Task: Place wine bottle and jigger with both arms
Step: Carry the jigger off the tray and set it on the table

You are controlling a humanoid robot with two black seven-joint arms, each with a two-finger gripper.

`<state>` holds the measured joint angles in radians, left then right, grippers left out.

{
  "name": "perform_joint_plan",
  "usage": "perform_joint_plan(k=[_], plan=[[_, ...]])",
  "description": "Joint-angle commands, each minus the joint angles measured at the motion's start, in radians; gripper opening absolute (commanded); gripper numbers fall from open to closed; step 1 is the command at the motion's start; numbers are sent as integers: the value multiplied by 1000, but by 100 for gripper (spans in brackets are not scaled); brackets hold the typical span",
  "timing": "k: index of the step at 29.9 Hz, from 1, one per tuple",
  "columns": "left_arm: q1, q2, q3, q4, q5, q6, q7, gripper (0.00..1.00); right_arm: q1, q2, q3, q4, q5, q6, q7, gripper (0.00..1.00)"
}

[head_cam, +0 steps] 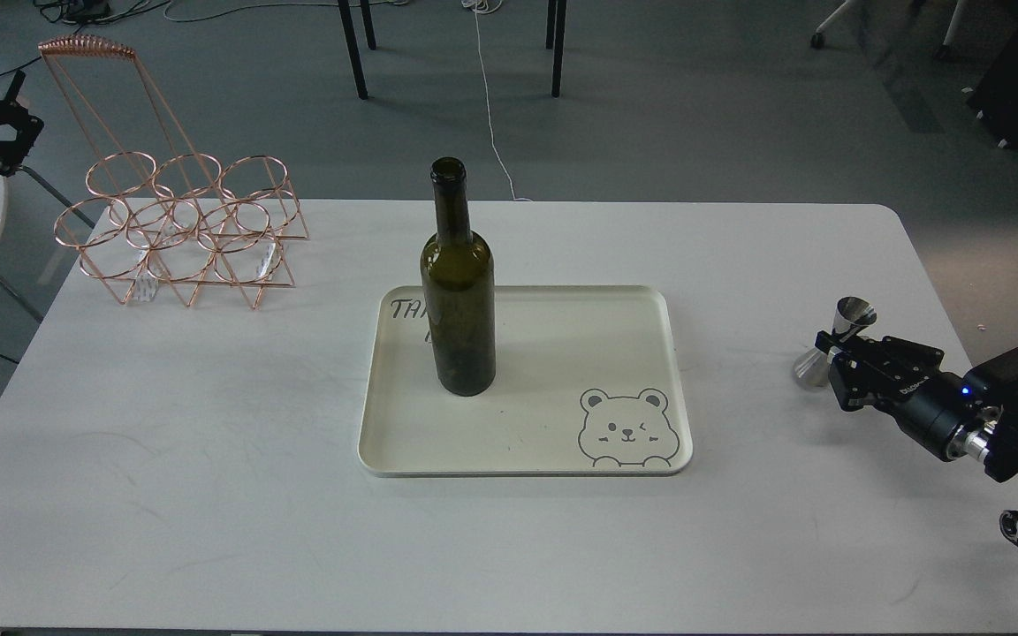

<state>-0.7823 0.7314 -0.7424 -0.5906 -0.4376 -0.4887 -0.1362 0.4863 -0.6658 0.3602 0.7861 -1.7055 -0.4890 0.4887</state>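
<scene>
The wine bottle, dark olive-green and unlabelled, stands upright on the left part of the cream tray. The jigger, small and shiny steel, is near the table's right edge, far right of the tray. It stands upright with its base at or just above the tabletop. My right gripper comes in from the right and is shut on the jigger's waist. My left gripper is off the table at the far left, beyond the copper rack, open and empty.
A copper wire bottle rack with a tall handle stands on the table's back left corner. The tray has a bear drawing at its front right. Chair legs and cables lie on the floor behind the white table.
</scene>
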Motion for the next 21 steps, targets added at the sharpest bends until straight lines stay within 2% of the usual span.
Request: perform_joint_plan(k=[1, 8, 15, 21], plan=[[0, -1, -2, 0, 2, 0, 0, 99, -2, 0, 0, 1, 4, 0, 0, 24], [-17, 0, -2, 0, 2, 0, 0, 99, -11, -6, -18, 10, 63, 0, 0, 28], [-29, 0, 0, 0, 2, 0, 1, 99, -15, -20, -17, 38, 64, 0, 0, 57], [-29, 8, 0, 0, 4, 0, 7, 99, -32, -101, -6, 133, 67, 0, 0, 88]])
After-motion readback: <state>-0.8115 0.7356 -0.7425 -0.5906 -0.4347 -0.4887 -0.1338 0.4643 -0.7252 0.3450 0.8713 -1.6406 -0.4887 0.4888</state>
